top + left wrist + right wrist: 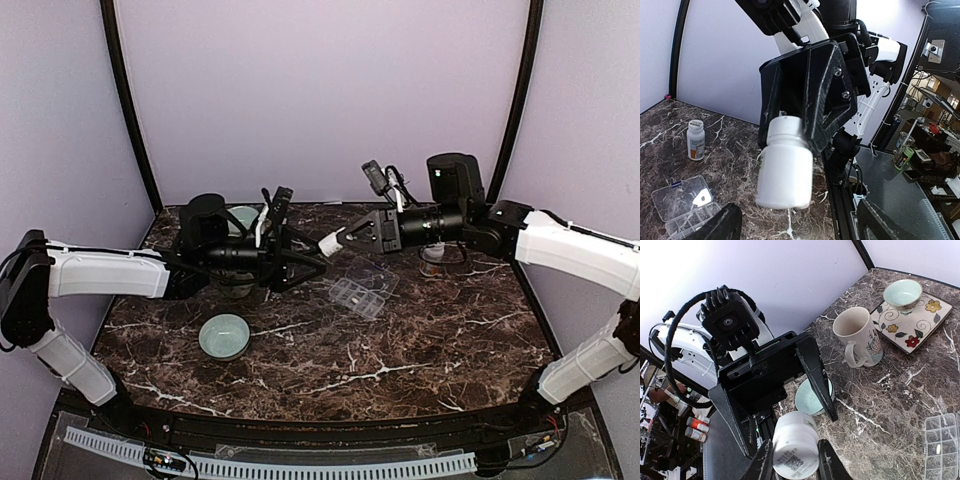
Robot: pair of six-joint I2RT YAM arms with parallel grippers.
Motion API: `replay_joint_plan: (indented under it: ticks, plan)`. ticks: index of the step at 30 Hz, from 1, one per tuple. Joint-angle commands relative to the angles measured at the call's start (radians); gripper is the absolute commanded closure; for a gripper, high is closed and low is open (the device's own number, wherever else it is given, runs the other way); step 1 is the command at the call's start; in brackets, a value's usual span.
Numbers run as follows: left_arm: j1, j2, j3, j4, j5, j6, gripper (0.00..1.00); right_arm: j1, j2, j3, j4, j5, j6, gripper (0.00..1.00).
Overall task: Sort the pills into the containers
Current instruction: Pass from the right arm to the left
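Jaws of the left gripper (pixel 320 262) stand wide apart, flanking the free end of a small white plastic pill bottle (pixel 785 172) without visibly touching it. Jaws of the right gripper (pixel 795 460) are clamped on the bottle's other end, holding it in the air above the dark marble surface (pixel 420 350).

The likely risk is that the left jaws close off-centre or twist hard. The bottle could then turn or slip in the right grip and scatter pills on the surface.

Below the left jaws, toward the arm bases, sits a pale green ceramic bowl (pixel 224 336), seemingly empty. Below the right jaws lies the clear plastic pill-organiser box (pixel 362 286), lid open. Whether its compartments hold pills cannot be told. Behind the right jaws, under that arm, stands a second white-capped bottle with an orange label (pixel 696 140).
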Motion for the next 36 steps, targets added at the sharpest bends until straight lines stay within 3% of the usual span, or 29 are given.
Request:
replay_joint_plan:
  ticks: [1, 10, 21, 36]
  plan:
    - [0.010, -0.002, 0.031, 0.093, 0.062, -0.067, 0.19, 0.008, -0.019, -0.032, 0.098, -0.023, 0.031, 0.91]
    - [0.023, 0.003, 0.025, 0.172, 0.091, -0.129, 0.30, 0.010, 0.011, -0.034, 0.151, -0.041, 0.059, 0.92]
    - [0.029, 0.025, 0.019, 0.241, 0.116, -0.184, 0.35, 0.019, 0.035, -0.024, 0.188, -0.044, 0.077, 0.92]
    - [0.030, 0.044, 0.024, 0.284, 0.134, -0.224, 0.56, 0.024, 0.046, -0.026, 0.238, -0.031, 0.104, 0.93]
